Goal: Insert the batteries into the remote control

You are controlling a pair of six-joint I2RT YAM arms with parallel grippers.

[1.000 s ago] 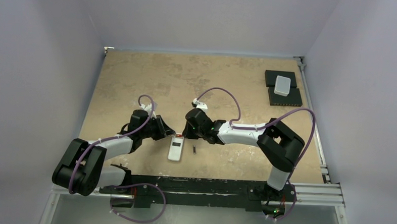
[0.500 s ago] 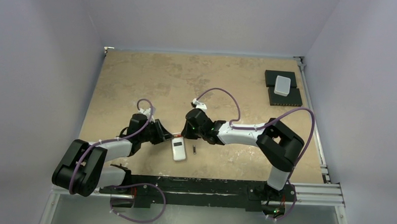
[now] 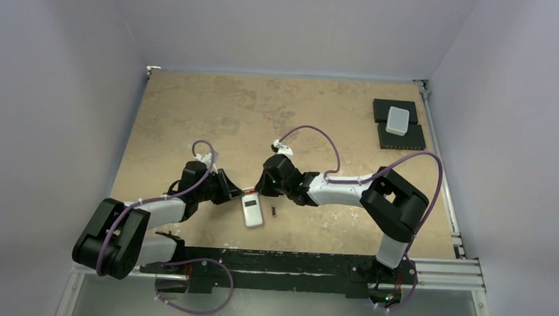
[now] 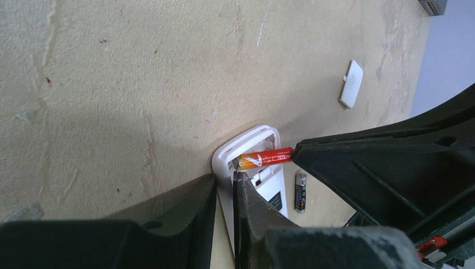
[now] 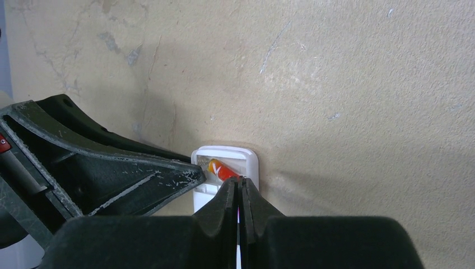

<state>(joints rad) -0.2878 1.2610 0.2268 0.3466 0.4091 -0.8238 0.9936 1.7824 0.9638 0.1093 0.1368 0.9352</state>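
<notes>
The remote control (image 3: 252, 212) lies back-up between the two arms, its battery bay open (image 4: 255, 140). One orange battery (image 4: 263, 158) lies slanted in the bay, one end at the spring, the other raised. My left gripper (image 4: 225, 188) is shut on the remote's side wall. My right gripper (image 5: 239, 182) is shut, and its tips touch the battery's (image 5: 220, 168) raised end; nothing shows between the jaws. The second battery (image 4: 301, 191) lies on the table beside the remote, also visible from above (image 3: 275, 213). Seen from above, the left gripper (image 3: 235, 193) and the right gripper (image 3: 260, 192) meet at the remote's far end.
A small white battery cover (image 4: 351, 84) lies on the table beyond the remote. A plain white box (image 3: 398, 120) rests on black pads (image 3: 401, 138) at the far right. Purple cables loop over both arms. A metal rail (image 3: 443, 268) runs along the near edge.
The remote has turned slightly, its near end swinging right. The right jaws have closed together. Both arms have hardly shifted.
</notes>
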